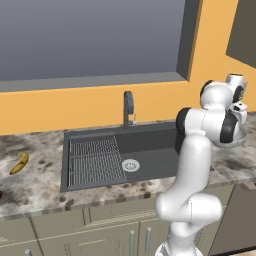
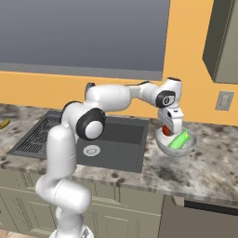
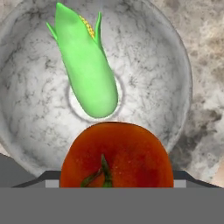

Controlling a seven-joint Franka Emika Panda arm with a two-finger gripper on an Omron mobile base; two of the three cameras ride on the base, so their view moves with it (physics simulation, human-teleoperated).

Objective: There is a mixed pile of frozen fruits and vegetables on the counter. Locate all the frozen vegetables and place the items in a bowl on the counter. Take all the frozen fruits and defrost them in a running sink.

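My gripper (image 2: 169, 128) hangs just over the greyish bowl (image 2: 162, 143) on the counter right of the sink, shut on the red tomato (image 3: 114, 154). In the hand view the tomato sits close at the bottom between the fingertips. The light-green elongated vegetable (image 3: 86, 68), with yellow kernels at one end, lies inside the bowl (image 3: 151, 57). Far left on the counter (image 1: 40, 185) lies the yellow banana (image 1: 19, 163). A small brown round fruit (image 1: 1, 194) peeks in at the left edge.
The dark-grey sink (image 1: 150, 150) with ribbed rack (image 1: 95, 161) and arched faucet (image 1: 129, 109) lies between banana and bowl. An orange wall and a window run behind. A wall socket (image 2: 225, 100) and an upper cabinet (image 2: 223, 42) are at the right.
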